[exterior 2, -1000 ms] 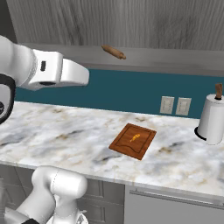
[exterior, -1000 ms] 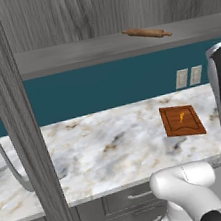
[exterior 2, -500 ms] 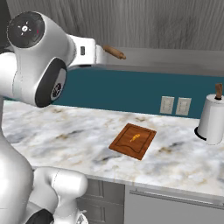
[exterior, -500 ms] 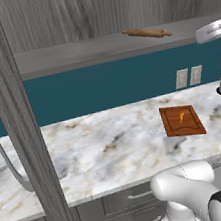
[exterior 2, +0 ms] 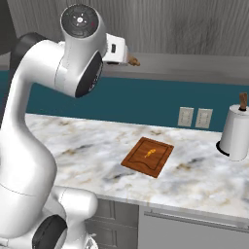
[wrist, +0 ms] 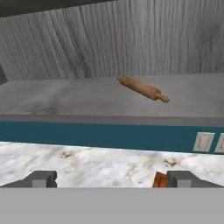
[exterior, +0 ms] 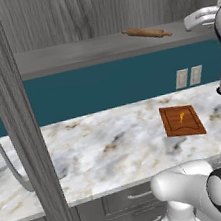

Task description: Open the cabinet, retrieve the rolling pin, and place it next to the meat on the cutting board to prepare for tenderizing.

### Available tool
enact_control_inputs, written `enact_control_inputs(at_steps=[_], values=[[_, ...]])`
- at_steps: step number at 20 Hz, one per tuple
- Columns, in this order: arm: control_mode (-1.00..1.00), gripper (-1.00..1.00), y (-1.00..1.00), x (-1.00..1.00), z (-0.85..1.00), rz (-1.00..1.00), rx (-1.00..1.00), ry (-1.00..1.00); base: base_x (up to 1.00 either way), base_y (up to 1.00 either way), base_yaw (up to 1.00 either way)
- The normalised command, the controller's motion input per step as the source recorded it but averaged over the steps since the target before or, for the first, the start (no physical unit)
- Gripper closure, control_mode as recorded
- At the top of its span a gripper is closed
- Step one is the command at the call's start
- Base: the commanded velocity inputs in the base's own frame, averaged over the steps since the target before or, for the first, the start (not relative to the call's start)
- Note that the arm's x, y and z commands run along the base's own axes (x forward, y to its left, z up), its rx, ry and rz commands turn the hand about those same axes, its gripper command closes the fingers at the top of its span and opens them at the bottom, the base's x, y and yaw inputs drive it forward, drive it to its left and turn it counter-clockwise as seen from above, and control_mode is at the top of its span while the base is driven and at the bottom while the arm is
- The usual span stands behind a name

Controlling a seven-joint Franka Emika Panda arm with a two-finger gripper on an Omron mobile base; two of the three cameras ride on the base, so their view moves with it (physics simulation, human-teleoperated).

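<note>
Rolling pin (wrist: pixel 142 89) is lying on the open cabinet's shelf (wrist: pixel 65 98), awaiting grasp; gripper (wrist: pixel 111 178), jaws apart, is facing it from short of the shelf.

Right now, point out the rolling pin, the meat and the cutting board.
rolling pin (wrist: pixel 141 88), hand view, middle of the barrel
meat (exterior 2: pixel 148 154), right base view, centre of the orange piece
cutting board (exterior: pixel 191 127), left base view, bare wood near its front edge

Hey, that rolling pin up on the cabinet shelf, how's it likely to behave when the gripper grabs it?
The rolling pin looks like a rigid wooden rod, so probably no flexing. Its round body may roll on the flat shelf if nudged. A centred grasp likely keeps it from tipping.
</note>
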Motion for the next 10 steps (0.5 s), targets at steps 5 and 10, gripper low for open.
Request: enact_control_inputs(at_steps=[5, 10], values=[[-1.0, -1.0, 0.0, 0.5, -0.08, 0.05, 0.0, 0.04, 0.0, 0.0, 0.0], [-1.0, -1.0, 0.0, 0.23, -0.1, 0.08, 0.0, 0.0, 0.0, 0.0, 0.0]])
